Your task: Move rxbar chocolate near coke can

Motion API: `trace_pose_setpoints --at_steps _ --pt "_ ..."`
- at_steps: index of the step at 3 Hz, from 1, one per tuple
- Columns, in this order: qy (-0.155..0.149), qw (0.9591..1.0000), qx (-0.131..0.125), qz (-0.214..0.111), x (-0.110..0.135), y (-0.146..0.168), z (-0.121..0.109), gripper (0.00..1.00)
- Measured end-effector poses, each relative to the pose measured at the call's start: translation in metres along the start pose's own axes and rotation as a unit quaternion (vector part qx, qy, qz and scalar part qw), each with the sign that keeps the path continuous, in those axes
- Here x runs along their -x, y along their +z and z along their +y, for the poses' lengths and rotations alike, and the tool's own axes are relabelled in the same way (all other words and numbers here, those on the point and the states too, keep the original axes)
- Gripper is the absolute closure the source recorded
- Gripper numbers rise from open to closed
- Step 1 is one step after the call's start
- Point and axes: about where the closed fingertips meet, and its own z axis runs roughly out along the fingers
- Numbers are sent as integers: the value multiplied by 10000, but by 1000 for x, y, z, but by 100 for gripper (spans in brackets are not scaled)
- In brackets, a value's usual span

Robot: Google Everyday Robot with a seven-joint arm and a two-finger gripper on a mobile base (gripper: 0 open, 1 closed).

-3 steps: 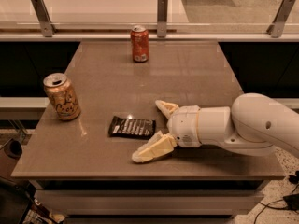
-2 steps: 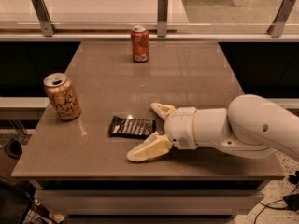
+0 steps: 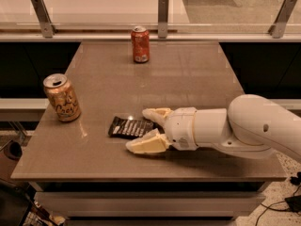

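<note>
The rxbar chocolate (image 3: 128, 126) lies flat on the brown table, a black wrapper with white lettering, left of centre near the front. The coke can (image 3: 140, 44) stands upright at the table's back edge, far from the bar. My gripper (image 3: 142, 130) reaches in from the right, low over the table. Its two cream fingers are spread apart, one behind the bar's right end and one in front of it, straddling that end. The bar's right end is partly hidden by the fingers.
A gold can (image 3: 61, 98) with dark script stands upright at the table's left edge, left of the bar. A glass railing with metal posts (image 3: 162, 9) runs behind the table (image 3: 188, 74). The white arm (image 3: 244, 126) covers the front right.
My gripper has moved left toward the bar, so its open fingers now straddle the bar's right end. The bar and both cans have not moved.
</note>
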Motion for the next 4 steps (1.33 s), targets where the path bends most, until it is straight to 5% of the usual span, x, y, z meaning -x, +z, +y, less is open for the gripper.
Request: trace_pose_setpoints --at_steps 2,4 --pt "-2 10000 1 0 2 -1 0 100" --pt "27 9999 -85 78 5 -9 -11 100"
